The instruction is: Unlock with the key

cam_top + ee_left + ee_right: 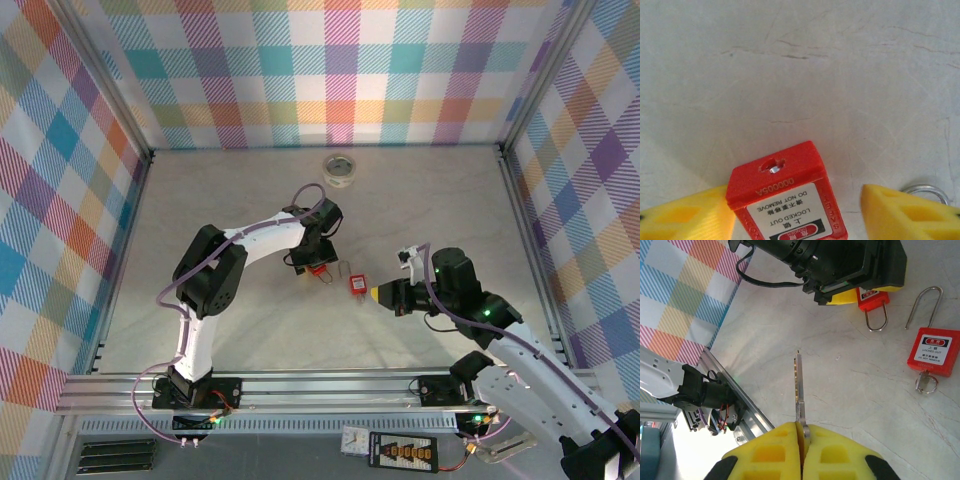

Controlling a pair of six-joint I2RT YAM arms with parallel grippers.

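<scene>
Key (799, 385) is pinched by its head in the right fingers (765, 455), which are clamped tight on it. Its blade sticks straight out over the tabletop (840, 405), pointing roughly toward the left arm and well apart from both locks. That's from the right wrist cam; from the top cam it's too small to make out. The left fingers (685, 217) sit partway open around one red padlock (785, 200) on the tabletop, one pad right against its side, the other with a clear gap. The left wrist cam shows the keyhole in its end face, and the right wrist cam shows its shackle instead. A second red padlock (932, 352) lies nearby, with one shackle leg apparently free.
</scene>
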